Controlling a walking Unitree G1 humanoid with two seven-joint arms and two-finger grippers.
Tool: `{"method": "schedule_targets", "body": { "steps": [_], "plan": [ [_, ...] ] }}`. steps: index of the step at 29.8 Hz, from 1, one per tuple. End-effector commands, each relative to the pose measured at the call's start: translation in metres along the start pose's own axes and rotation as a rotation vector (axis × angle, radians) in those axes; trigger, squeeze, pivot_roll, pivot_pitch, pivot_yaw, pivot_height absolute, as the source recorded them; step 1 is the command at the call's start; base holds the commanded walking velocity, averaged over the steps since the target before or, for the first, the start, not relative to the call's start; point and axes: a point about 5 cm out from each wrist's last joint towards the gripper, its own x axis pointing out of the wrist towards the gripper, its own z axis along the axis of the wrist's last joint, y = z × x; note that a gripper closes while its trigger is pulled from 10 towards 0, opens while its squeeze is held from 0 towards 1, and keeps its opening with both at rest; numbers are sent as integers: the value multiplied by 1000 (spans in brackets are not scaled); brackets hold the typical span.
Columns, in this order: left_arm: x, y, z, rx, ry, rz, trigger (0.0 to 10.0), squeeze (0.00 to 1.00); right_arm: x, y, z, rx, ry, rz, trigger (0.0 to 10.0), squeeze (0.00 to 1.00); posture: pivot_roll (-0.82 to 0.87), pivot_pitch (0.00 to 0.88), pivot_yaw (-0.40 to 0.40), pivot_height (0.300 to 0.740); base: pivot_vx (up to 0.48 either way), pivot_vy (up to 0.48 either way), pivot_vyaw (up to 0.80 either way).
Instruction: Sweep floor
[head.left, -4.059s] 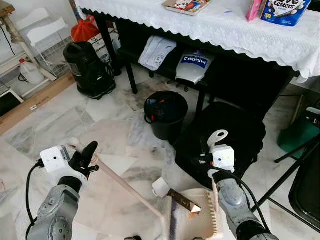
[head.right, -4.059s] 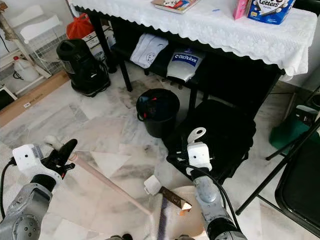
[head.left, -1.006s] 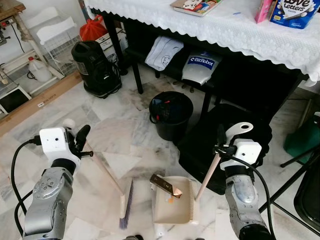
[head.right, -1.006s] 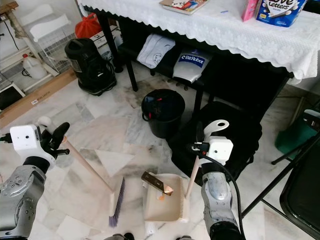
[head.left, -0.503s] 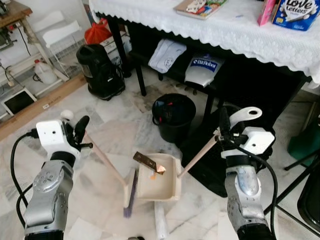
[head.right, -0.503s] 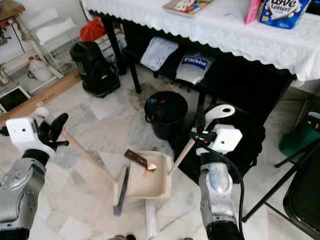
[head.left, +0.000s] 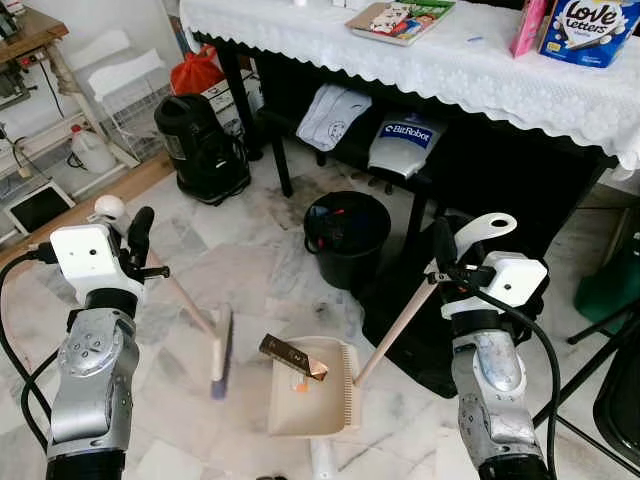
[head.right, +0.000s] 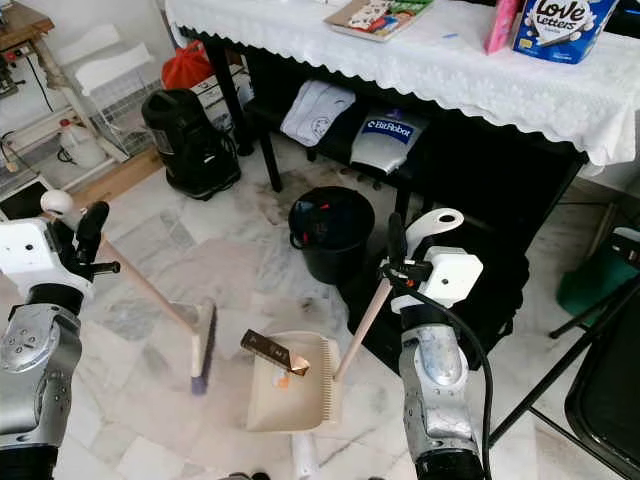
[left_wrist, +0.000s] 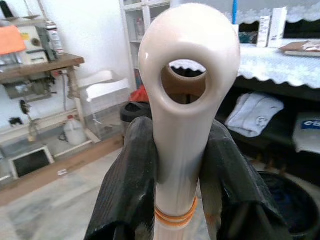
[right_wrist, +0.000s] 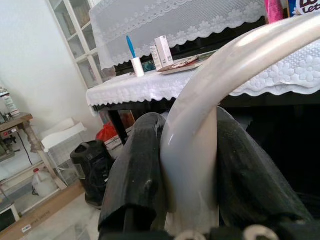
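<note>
1. Brown wrapper (head.left: 293, 357) lies across the dustpan (head.left: 310, 402) mouth, bin (head.left: 346, 237) just beyond
2. Right gripper (head.left: 443, 262) pinches the dustpan handle, which slants down-left
3. Left gripper (head.left: 138, 240) pinches the broom (head.left: 219, 349), its head just left of the pan

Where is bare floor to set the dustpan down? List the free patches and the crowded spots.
Free: marble between the broom head, black heater and bin. Crowded: under the table, and beside the black bag on the dustpan's right.

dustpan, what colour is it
Cream, like its handle; the dustpan shows best in the left eye view.
</note>
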Motion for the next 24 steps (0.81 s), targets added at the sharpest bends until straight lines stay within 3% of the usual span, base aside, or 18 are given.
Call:
{"method": "schedule_targets", "body": {
  "steps": [1, 13, 16, 18, 21, 24],
  "plan": [
    [2, -3, 10, -41, -44, -29, 10000, 0, 4, 6, 12, 22, -58, 18, 10000, 0, -3, 101, 115, 740, 0, 0, 0],
    [7, -16, 14, -209, -20, -147, 10000, 0, 12, 11, 18, 30, -81, 25, 10000, 0, -7, 62, 123, 740, 0, 0, 0],
    [8, -16, 16, -192, -30, -151, 10000, 0, 14, 13, 21, 34, -96, 28, 10000, 0, -7, 62, 123, 740, 0, 0, 0],
    [9, -7, 20, -92, -73, -77, 10000, 0, 17, 15, 26, 38, -114, 34, 10000, 0, -13, 41, 119, 740, 0, 0, 0],
    [8, 2, 25, -24, -117, -6, 10000, 0, 20, 17, 30, 36, -127, 37, 10000, 0, -31, 17, 110, 740, 0, 0, 0],
    [0, -2, 29, 21, -140, -18, 10000, 0, 21, 16, 34, 37, -141, 22, 10000, 0, -43, 2, 102, 740, 0, 0, 0]
  ]
}}
